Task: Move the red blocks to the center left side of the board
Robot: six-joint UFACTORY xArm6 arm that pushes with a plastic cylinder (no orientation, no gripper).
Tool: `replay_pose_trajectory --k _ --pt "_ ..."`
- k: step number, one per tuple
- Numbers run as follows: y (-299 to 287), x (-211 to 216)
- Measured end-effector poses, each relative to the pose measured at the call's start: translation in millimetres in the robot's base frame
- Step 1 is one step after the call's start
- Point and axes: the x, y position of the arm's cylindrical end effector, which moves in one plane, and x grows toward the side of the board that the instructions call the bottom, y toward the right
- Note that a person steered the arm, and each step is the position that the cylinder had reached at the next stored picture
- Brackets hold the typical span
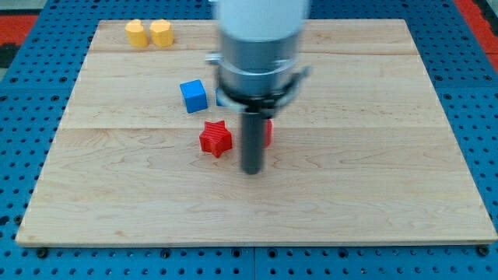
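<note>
A red star-shaped block [215, 138] lies near the middle of the wooden board [117, 194]. A second red block [267, 132] shows only as a sliver to the right of my rod, mostly hidden behind it. My tip [251, 171] rests on the board just below and right of the red star, a short gap from it, and below the hidden red block.
A blue cube [194, 96] sits above and left of the red star. A bit of another blue block [221, 98] peeks out left of the arm. Two yellow blocks [137, 33] [161, 33] stand side by side at the top left corner.
</note>
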Motion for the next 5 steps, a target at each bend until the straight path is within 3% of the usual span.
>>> replay_pose_trajectory --k 1,2,3,4,5 --pt "-39 -5" --pt "103 9" --pt "147 -26" --pt "103 -62" --pt "11 -45"
